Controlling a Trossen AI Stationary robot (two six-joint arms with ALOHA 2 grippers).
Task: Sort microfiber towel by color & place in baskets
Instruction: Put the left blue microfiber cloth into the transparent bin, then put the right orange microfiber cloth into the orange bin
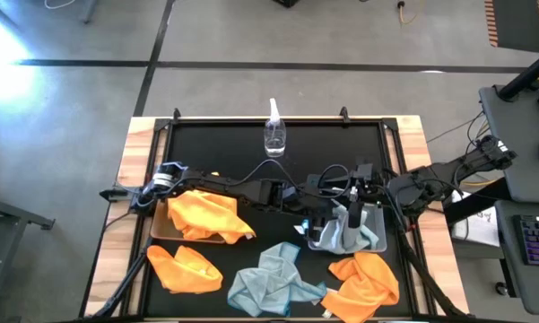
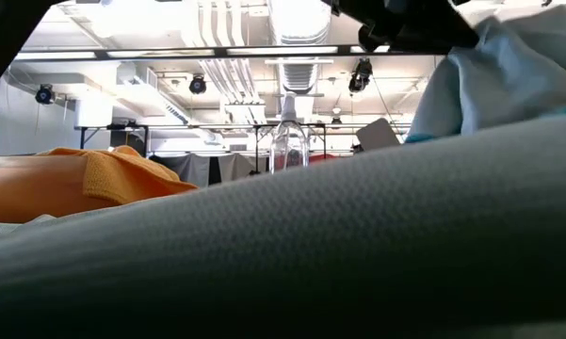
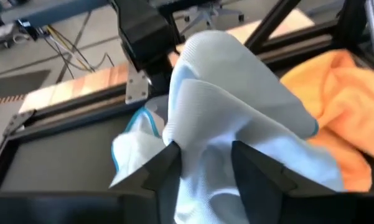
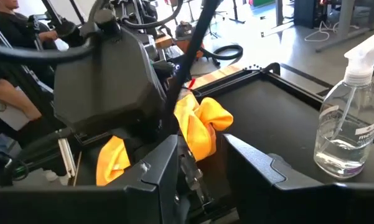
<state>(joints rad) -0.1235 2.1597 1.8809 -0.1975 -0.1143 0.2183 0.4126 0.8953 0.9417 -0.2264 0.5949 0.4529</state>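
Left claw, reaching across to the right half of the table, has its fingers closed partway around a blue-grey towel. It seems to be pinching the towel, which stands up in a peak over the clear basket. Sweeping from the left, the tan basket already holds one orange towel, so I judge the sorting is well begun but not finished. A second orange towel lies loose just in front of the tan basket. A crumpled blue-grey heap sits near the middle of the front edge, and a third orange towel lies in front of the clear basket. The right claw hangs close beside the left arm with its fingers partly open and nothing in them. Both arms crowd the space above the clear basket, so room there is tight. The loose towels lie close to the front rail, while the far half of the mat is open except for the spray bottle.
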